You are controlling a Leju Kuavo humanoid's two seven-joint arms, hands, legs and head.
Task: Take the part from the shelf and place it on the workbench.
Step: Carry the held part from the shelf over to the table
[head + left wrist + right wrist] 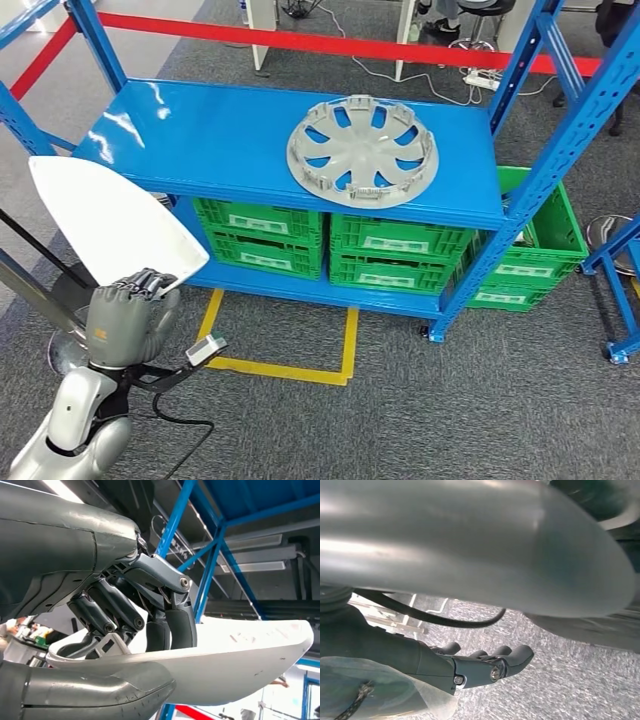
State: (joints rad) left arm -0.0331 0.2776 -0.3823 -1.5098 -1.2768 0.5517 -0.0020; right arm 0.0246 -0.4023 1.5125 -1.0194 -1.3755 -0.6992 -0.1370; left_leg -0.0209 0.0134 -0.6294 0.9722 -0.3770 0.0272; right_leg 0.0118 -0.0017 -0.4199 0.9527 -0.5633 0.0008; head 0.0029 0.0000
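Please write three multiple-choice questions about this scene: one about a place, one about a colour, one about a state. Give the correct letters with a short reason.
1. Where does the grey wheel cover lie?
A. on the floor
B. on the blue shelf, top level
C. inside a crate

2. What colour are the crates under the top level?
A. green
B. red
C. yellow

3. What is the left hand doing?
A. hanging free
B. pressing the shelf
C. holding a white part

Answers: 1 B, it lies flat on the blue top; 2 A, green crates fill the lower level; 3 C, fingers close over the part's edge.

Glossy white plastic part [106, 220]
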